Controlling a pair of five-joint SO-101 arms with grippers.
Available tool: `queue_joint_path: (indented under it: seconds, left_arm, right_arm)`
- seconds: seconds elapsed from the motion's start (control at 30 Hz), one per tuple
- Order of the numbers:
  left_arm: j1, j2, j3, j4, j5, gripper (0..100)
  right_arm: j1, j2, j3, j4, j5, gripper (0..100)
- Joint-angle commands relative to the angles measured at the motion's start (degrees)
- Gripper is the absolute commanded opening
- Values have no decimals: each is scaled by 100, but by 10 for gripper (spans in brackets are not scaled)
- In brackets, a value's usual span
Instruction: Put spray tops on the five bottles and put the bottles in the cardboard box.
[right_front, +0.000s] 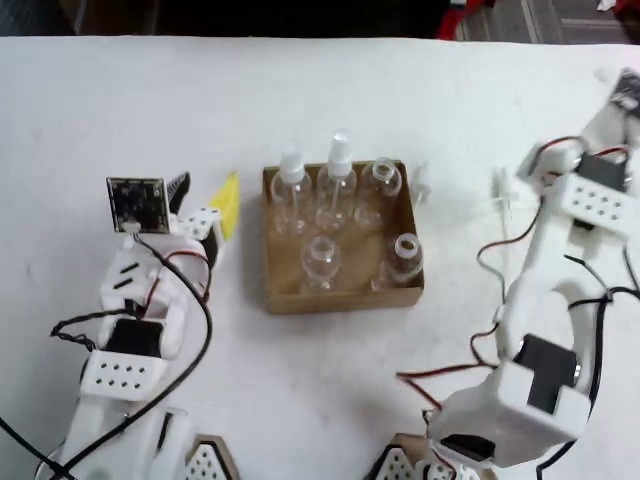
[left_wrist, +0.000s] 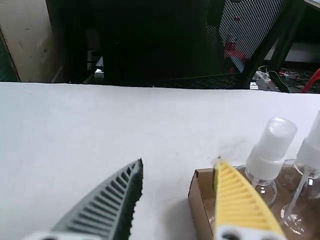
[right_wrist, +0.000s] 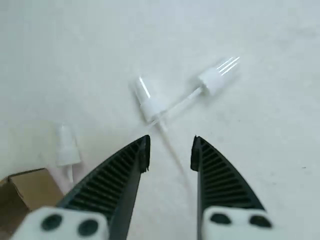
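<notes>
Just ahead of my right gripper, fingers parted a moderate way and holding nothing, two loose spray tops lie flat on the white table. Their thin tubes cross, and one tube points back toward the gap between my fingers. A third top lies near a corner of the cardboard box. Five bottles stand upright inside the box, two at the back already capped. My left gripper hangs wide open and empty just beside the box.
</notes>
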Motion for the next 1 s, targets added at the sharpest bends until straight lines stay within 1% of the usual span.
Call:
queue_joint_path:
  seconds: [0.0, 0.13, 0.3, 0.4, 0.53, 0.67, 0.7, 0.83, 0.97]
  left_arm:
    - [75, -84, -35, -167, -70, 210]
    - [84, -84, -26, -167, -70, 210]
    - [136, -84, -26, -167, -70, 210]
    - [136, -84, -26, -167, -70, 210]
    - [136, -84, -26, -158, -70, 210]
    - [136, -84, -26, -141, -70, 210]
    - [136, -84, -26, -141, -70, 210]
    - [136, -84, -26, -141, -70, 210]
    - [136, -84, -26, -141, -70, 210]
  right_arm:
    - [224, 690, -1829, 699, -26, 121]
    - [295, 2000, -3666, 1481, -79, 121]
    - [593, 3749, -5820, 2290, -1116, 121]
    - [690, 4708, -6840, 2492, -1503, 121]
    - [716, 5710, -7956, 2527, -1635, 121]
    - [769, 6325, -8651, 2527, -1644, 121]
    - [822, 6440, -8730, 2527, -1741, 121]
    - [1068, 6721, -8818, 2422, -2171, 121]
    - [1086, 6888, -8774, 2202, -2110, 121]
